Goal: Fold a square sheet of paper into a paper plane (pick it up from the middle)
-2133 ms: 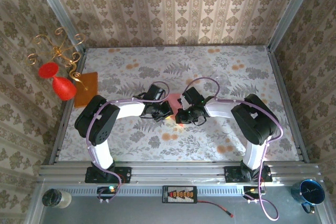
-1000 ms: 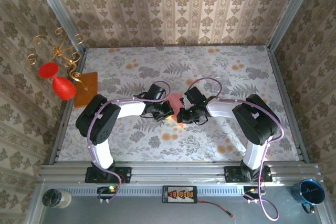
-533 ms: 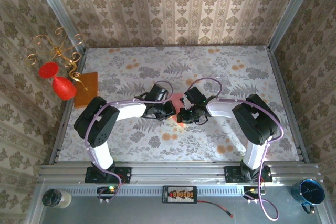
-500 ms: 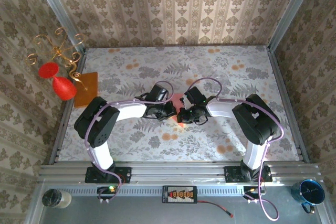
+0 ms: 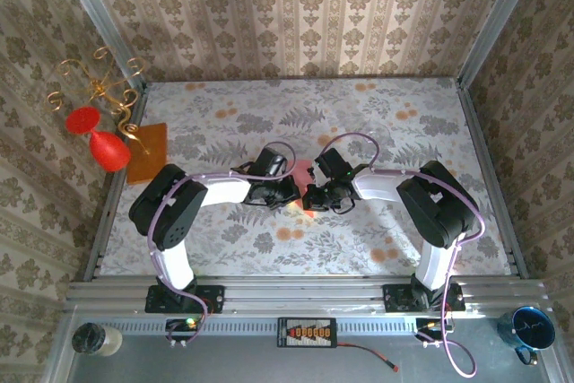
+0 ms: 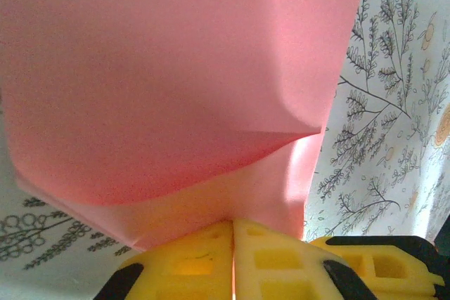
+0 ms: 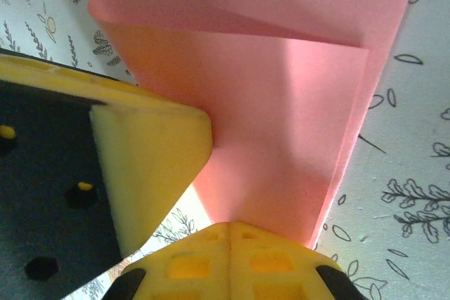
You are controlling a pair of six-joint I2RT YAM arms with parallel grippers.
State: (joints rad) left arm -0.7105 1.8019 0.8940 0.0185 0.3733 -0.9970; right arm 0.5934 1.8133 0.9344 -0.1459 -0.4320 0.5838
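Both left hand (image 6: 233, 224) and right hand (image 7: 229, 227) clench the square sheet of paper (image 6: 176, 82); left hand has advanced toward right hand, bowing it.

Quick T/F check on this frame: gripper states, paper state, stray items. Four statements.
1. The left gripper and right gripper are both shut on the pink paper. True.
2. The pink paper lies flat and unfolded on the table. False: it shows folded layers and is pinched by both grippers.
3. The orange sheet lies at the table's left edge. True.
4. The blue mug stands on the patterned table. False: it sits on the grey ledge in front, near the right arm's base.
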